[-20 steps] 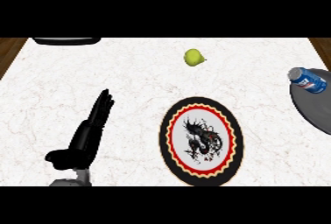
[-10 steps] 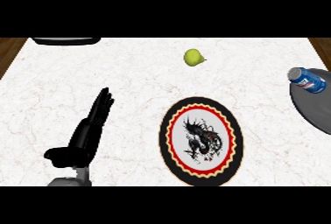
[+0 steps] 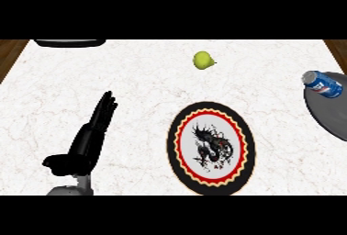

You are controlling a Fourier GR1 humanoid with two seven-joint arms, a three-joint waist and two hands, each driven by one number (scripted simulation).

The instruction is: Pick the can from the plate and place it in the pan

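Nothing moved | left hand (image 3: 82,146) released above white marble counter (image 3: 136,69) | can (image 3: 322,84) lying on grey pan (image 3: 330,114)

No legible text, brand or number found. The can (image 3: 322,84) carries white markings on a blue label, too small to read. The plate (image 3: 211,106) bears a black dragon emblem only.

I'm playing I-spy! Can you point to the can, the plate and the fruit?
can (image 3: 321,84), head view, middle of its blue side.
plate (image 3: 171,146), head view, its black left rim.
fruit (image 3: 203,60), head view, middle of its green skin.
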